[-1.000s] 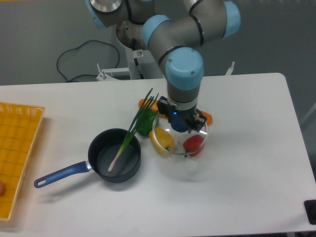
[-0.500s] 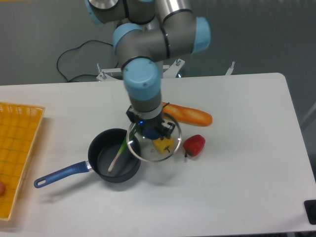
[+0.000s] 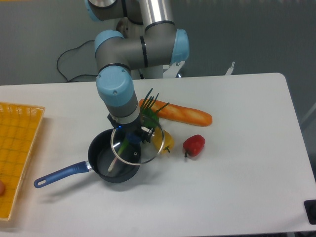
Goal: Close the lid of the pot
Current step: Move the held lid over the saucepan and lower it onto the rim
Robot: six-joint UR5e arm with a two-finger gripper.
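Observation:
The pot point(image 3: 106, 165) is a small dark round saucepan with a long blue handle point(image 3: 59, 175), at the table's front left. A green onion point(image 3: 129, 138) lies with its white end inside the pot and its leaves sticking out to the upper right. My gripper point(image 3: 129, 136) is shut on the blue knob of the lid point(image 3: 137, 149), a clear glass disc with a metal rim. The lid hangs a little above the table, overlapping the pot's right rim, not seated on it.
A yellow pepper point(image 3: 164, 140), a red pepper point(image 3: 194, 145) and an orange baguette point(image 3: 180, 113) lie right of the pot. A green pepper is partly hidden behind the onion leaves and the lid. A yellow basket point(image 3: 17, 148) stands at the left edge.
My gripper has carried the lid leftward, from over the peppers to over the pot's right rim. The red pepper and baguette are uncovered now.

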